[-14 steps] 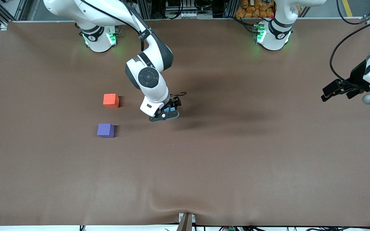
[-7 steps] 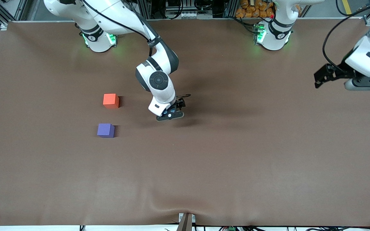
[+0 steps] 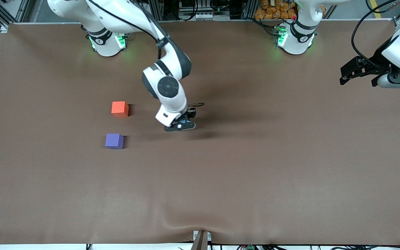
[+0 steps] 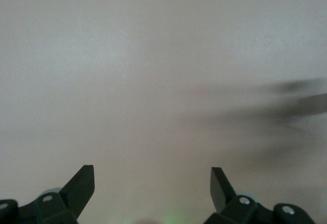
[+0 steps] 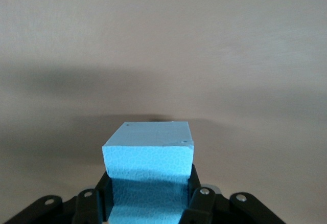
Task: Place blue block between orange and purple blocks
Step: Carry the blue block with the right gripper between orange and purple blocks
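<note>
The blue block (image 5: 149,155) sits squeezed between the two black fingers (image 5: 193,189) of my right gripper (image 5: 148,193), which is shut on it. In the front view that gripper (image 3: 181,124) is low over the middle of the table, with only a sliver of the blue block (image 3: 185,121) showing. The orange block (image 3: 119,108) and the purple block (image 3: 114,141) rest on the table toward the right arm's end, the purple one nearer the front camera, with a gap between them. My left gripper (image 3: 347,74) hangs open over the left arm's end, and its jaws (image 4: 153,180) hold nothing.
A brown cloth (image 3: 255,173) covers the table and wrinkles at its front edge (image 3: 182,224). A thin cable loop (image 3: 196,103) sticks out beside my right wrist.
My right gripper has shut on the blue block and its wrist has hardly moved. The left arm has risen and drawn back toward its end of the table.
</note>
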Controlling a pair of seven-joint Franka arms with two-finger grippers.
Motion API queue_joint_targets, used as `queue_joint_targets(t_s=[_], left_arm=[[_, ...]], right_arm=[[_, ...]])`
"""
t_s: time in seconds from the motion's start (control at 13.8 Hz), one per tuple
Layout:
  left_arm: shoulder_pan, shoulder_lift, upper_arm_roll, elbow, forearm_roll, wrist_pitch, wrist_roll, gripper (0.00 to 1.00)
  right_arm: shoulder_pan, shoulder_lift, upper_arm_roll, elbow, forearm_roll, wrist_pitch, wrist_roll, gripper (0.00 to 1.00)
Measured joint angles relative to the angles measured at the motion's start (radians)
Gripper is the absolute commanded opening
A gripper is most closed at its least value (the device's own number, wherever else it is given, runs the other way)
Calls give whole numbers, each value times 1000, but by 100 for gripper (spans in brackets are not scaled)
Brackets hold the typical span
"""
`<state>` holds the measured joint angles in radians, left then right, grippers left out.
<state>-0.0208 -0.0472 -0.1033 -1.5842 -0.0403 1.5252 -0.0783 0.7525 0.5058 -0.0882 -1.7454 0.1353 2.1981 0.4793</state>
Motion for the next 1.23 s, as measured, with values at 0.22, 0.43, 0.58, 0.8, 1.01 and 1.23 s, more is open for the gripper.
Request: queue_joint_targets(t_s=[0.22,0.43,0.58,0.8,1.01,1.23], left_arm=[[1,12,-1,0,36,-1,48,100],[-1,18,-4,0,54,-2,57,100],[1,19,-4,3,54,-2,57,100],[-2,19,-7,10,55,-2,53,100],[-4,22,-9,10,55,-2,31,100],[-4,35,-12,10,53,-2,27,100]], right_arm=[[-76,-137,-41,-48,-1,-124,0,0],[-136,-255,-86,-194,-30,-106,-56,0],[-184,-307,-91,-297,-39,-47,-104,0],[-223,-332,-91,-453,-40,112,-120,0],[-265,-332,-90,-502,-40,144,-140,0],[-333,-332,-91,-520,-40,157,-207,0]])
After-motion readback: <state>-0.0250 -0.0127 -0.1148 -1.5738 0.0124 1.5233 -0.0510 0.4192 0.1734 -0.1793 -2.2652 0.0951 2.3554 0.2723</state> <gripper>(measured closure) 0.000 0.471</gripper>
